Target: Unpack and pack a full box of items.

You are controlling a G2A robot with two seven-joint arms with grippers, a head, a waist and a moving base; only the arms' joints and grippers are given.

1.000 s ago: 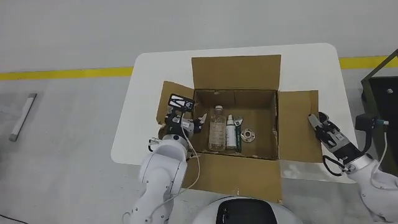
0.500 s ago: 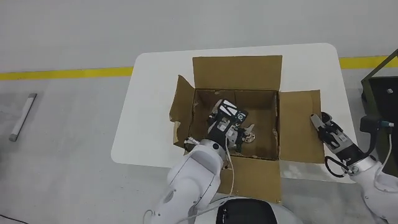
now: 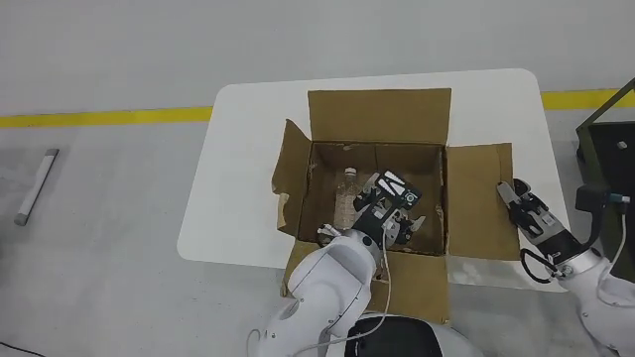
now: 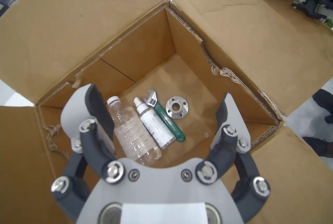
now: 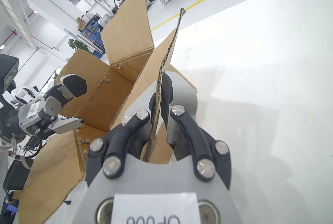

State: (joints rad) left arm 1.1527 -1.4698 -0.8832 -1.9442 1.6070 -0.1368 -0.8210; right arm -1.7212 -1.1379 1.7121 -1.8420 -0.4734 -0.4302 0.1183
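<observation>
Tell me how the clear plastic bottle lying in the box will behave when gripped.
The bottle looks thin-walled and ribbed, so it would probably dent under a firm squeeze. It seems light, perhaps empty, though I cannot tell. Lying on its side on the box floor beside the white spray bottle, it may roll if nudged.

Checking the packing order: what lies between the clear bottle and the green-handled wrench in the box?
A small white bottle lies between the clear bottle and the wrench, as the left wrist view shows.
</observation>
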